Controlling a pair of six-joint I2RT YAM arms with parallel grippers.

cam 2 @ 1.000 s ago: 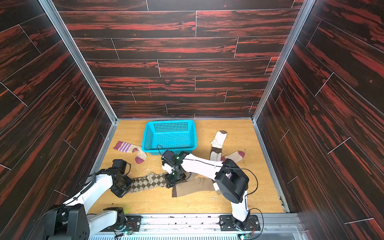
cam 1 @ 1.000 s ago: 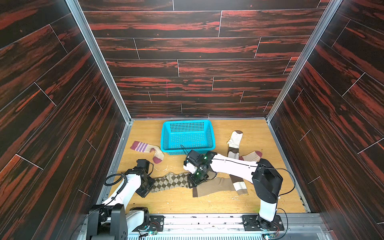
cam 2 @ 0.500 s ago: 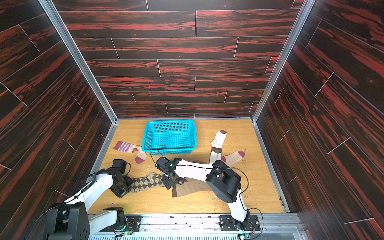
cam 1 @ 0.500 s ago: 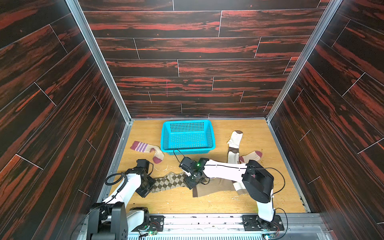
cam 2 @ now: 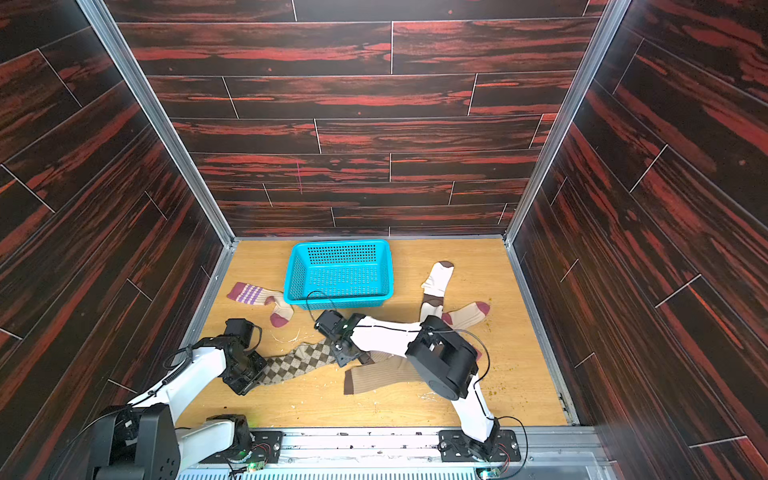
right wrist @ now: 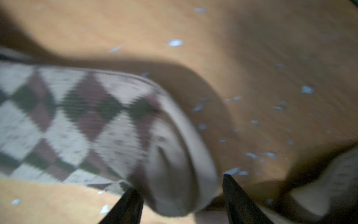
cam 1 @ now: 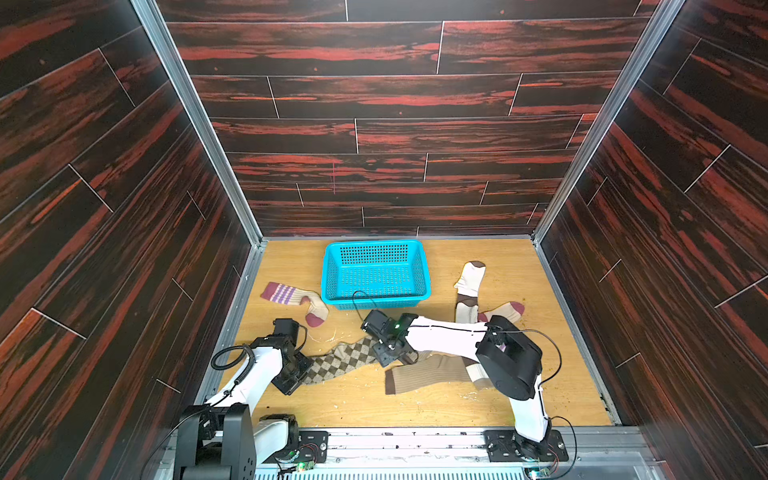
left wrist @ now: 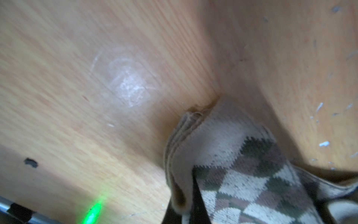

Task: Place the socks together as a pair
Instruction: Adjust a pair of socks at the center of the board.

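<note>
The argyle sock (cam 1: 347, 360) is tan with brown diamonds. The ribbed sock (cam 1: 428, 372) is plain tan, brown-cuffed. The basket (cam 1: 330, 272) is turquoise.

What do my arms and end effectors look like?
Left arm and right arm: white links, black joint housings, loose black cables. The left end effector and right end effector have thin black pointed fingers; green light at right wrist.

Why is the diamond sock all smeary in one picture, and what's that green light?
Right wrist view: the diamond sock is smeared by blur, with dark shadow beside it. Left wrist view: its weave looks sharper; the green light is an out-of-focus glow, source unclear. Both top views: sharp throughout.
</note>
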